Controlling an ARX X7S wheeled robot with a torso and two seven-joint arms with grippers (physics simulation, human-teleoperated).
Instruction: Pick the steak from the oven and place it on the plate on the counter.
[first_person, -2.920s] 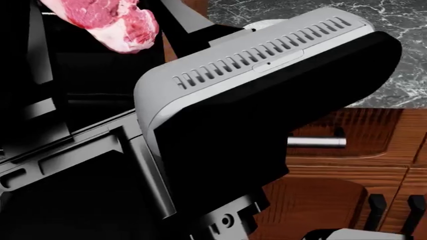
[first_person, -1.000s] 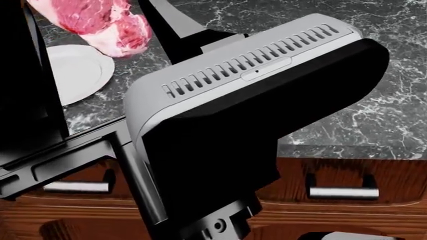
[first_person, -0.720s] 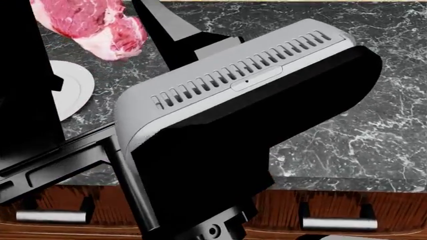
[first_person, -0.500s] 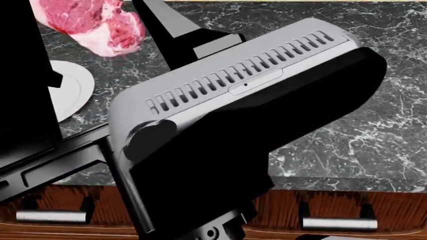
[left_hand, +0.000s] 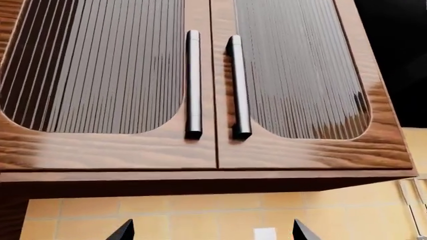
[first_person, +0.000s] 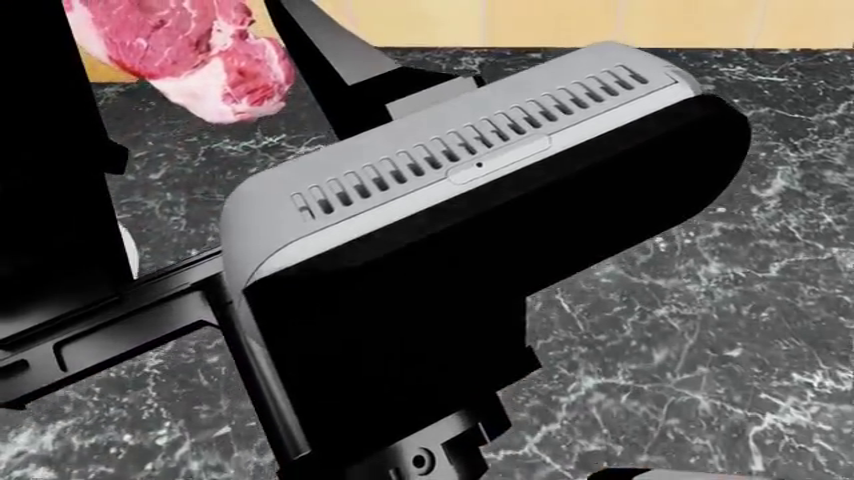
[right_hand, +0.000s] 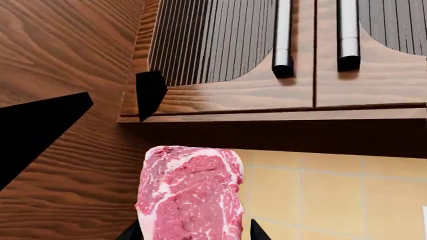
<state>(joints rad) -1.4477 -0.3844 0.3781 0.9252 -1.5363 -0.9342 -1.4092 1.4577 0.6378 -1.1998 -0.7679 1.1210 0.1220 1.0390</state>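
The steak (right_hand: 190, 195), pink-red with a white fat edge, sits between the two dark fingertips of my right gripper (right_hand: 193, 232), which is shut on it. In the head view the steak (first_person: 187, 50) hangs at the upper left above the black marble counter (first_person: 694, 300), with a black finger (first_person: 320, 60) beside it. Only a thin white sliver of the plate (first_person: 128, 250) shows at the left, behind a black arm part. My left gripper (left_hand: 212, 232) is open with nothing between its tips and faces wooden wall cabinets. The oven is out of view.
My right arm's large grey and black body (first_person: 481, 250) blocks the middle of the head view. Wooden upper cabinets with ribbed glass doors and metal bar handles (left_hand: 193, 85) hang above a yellow tiled wall (left_hand: 200, 220). A wooden side panel (right_hand: 67, 75) stands beside the steak.
The head view has shifted: the drawers dropped out at the bottom, the counter now fills it, and the plate slid almost wholly behind the black arm. The steak stays held at the upper left.
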